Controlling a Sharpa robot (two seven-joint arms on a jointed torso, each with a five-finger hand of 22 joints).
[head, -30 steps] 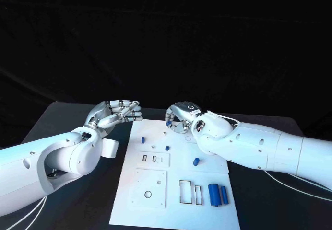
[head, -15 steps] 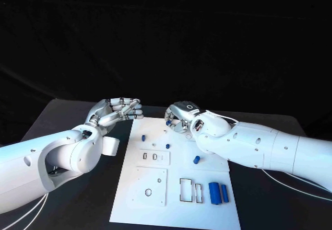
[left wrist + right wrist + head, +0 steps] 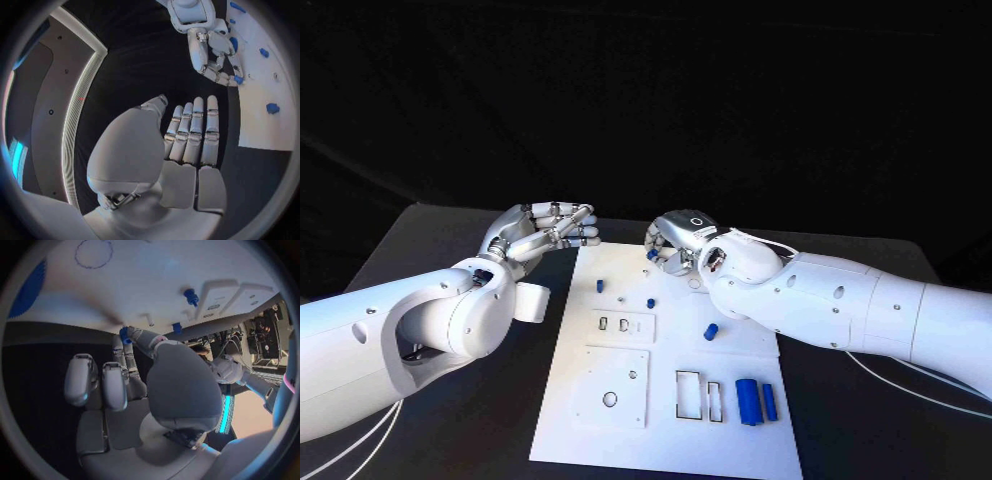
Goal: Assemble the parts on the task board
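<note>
Your task board (image 3: 625, 400) lies lengthwise down the middle of the black desk (image 3: 459, 420), far end between the two arms.

Right robot hand (image 3: 678, 245): over the board's far right corner. In the right wrist view you can see a small blue part (image 3: 124, 335) pinched at its fingertips, just above the white surface; the left wrist view shows the same blue piece (image 3: 238, 79) at the tips of that hand. The other fingers are curled in.

Left robot hand (image 3: 545, 232): just off the board's far left corner, over the desk. Fingers held together and bent at the tips, nothing in them. Your left wrist view shows the fingers (image 3: 195, 135) side by side with the thumb alongside, no part between them.

Parts on the board: a blue peg (image 3: 599, 287) near the far left, a small blue piece (image 3: 649, 301) beside it toward the middle, a tilted blue piece (image 3: 711, 331) mid-right, and two blue cylinders (image 3: 756, 399) lying side by side near the right edge, next to rectangular cut-outs (image 3: 698, 394).
</note>
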